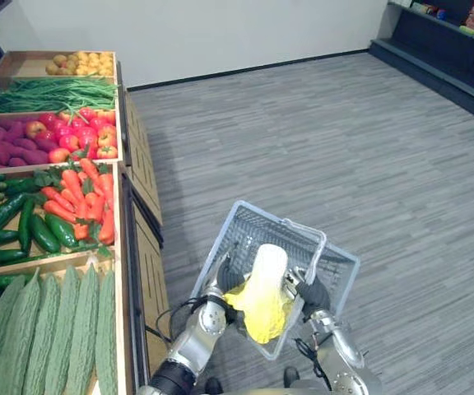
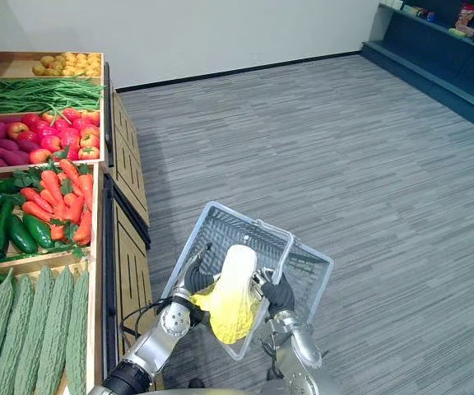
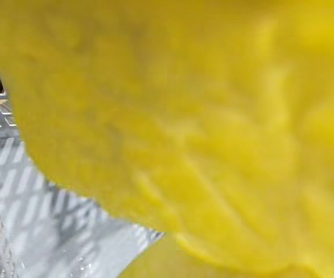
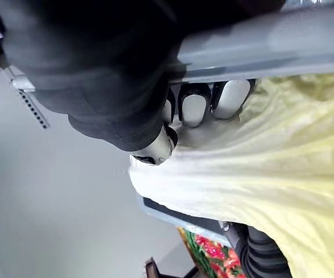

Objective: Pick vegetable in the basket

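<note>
A pale yellow-and-white napa cabbage (image 1: 263, 295) is held over the inside of the grey mesh basket (image 1: 338, 253), its leafy end within the rim. My left hand (image 1: 227, 276) grips the cabbage from its left side; in the left wrist view the cabbage (image 3: 202, 116) sits right against the camera, with basket mesh (image 3: 16, 191) behind it. My right hand (image 1: 313, 294) is on the cabbage's right side. Its fingers (image 4: 196, 107) are pressed against the cabbage, with the basket's grey handle (image 4: 271, 46) just beside them.
A wooden produce stand (image 1: 127, 247) runs along the left, with bitter gourds (image 1: 48, 337), cucumbers (image 1: 11, 222), carrots (image 1: 81, 202), red fruit (image 1: 76, 136), green beans (image 1: 52, 95) and potatoes (image 1: 81, 63). A dark shelf (image 1: 451, 49) stands at the far right. Grey floor lies between them.
</note>
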Robot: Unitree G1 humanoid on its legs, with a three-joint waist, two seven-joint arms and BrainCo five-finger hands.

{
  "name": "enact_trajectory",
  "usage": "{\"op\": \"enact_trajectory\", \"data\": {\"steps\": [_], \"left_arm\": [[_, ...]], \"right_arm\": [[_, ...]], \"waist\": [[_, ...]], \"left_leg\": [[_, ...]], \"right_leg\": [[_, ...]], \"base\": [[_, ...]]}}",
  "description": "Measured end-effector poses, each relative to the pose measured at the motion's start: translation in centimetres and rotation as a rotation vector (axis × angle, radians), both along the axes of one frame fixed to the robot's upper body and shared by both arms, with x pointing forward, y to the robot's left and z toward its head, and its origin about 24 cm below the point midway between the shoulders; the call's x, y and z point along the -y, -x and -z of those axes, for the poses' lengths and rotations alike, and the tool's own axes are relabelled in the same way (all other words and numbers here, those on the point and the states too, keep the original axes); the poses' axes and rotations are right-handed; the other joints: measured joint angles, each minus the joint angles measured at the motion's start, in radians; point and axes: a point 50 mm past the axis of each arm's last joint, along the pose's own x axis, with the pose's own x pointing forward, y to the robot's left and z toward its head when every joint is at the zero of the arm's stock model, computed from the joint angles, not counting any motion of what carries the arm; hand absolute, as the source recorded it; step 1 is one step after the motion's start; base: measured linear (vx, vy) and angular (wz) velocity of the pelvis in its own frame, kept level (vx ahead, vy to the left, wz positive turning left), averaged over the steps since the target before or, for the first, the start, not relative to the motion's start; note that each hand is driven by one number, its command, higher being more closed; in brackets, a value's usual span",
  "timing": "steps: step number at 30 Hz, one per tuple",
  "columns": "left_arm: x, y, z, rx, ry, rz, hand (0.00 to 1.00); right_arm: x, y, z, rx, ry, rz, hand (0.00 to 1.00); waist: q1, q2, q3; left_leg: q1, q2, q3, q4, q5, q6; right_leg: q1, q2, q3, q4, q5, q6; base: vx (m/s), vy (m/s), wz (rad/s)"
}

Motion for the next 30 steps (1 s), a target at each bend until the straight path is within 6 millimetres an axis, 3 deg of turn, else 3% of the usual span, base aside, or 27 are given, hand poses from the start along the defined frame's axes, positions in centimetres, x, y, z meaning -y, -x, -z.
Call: {"op": "enact_trajectory", "data": {"steps": [14, 20, 23, 28, 30], "left_arm": [[1.8, 0.5, -2.1, 0.075, 0.081, 0.063, 0.00], [2.9, 0.7, -3.6, 0.108, 0.203, 0.110, 0.00], [2.6, 0.2, -5.4, 0.189, 0.268, 0.110, 0.00], [0.9, -0.2, -5.3, 0.177, 0.303, 0.064, 0.00], [0.5, -0.3, -5.2, 0.163, 0.318, 0.058, 0.00]], "right_arm": [[1.5, 1.2, 3.0, -0.132, 0.149, 0.087, 1.00], [1.6, 2.1, 4.6, -0.212, 0.156, 0.089, 1.00], [1.9, 2.5, 5.8, -0.279, 0.158, 0.101, 1.00], [1.7, 2.6, 6.5, -0.331, 0.146, 0.109, 1.00], [2.6, 2.6, 6.7, -0.341, 0.149, 0.148, 1.00]], "waist": [[0.000, -0.018, -0.017], [0.000, -0.025, -0.022], [0.002, -0.025, -0.022], [0.003, -0.023, -0.022], [0.003, -0.023, -0.021]], "left_leg": [[-0.003, -0.001, -0.006, 0.000, 0.002, -0.001], [-0.010, -0.003, -0.020, 0.000, 0.003, -0.003], [-0.006, -0.007, -0.025, 0.000, 0.004, -0.003], [-0.005, -0.016, -0.033, 0.000, 0.004, -0.003], [-0.006, -0.016, -0.038, 0.000, 0.004, -0.003]], "right_leg": [[0.001, -0.002, -0.007, 0.000, 0.000, 0.000], [0.001, -0.005, -0.024, 0.001, -0.003, 0.004], [0.012, 0.000, -0.029, -0.003, -0.003, 0.004], [0.023, -0.006, -0.051, -0.020, -0.002, 0.004], [0.024, -0.010, -0.053, -0.026, -0.002, 0.004]], "base": [[0.00, 0.000, 0.00], [-0.01, -0.002, 0.08], [0.00, -0.010, 0.06], [-0.02, 0.011, 0.09], [-0.01, 0.006, 0.02]]}}
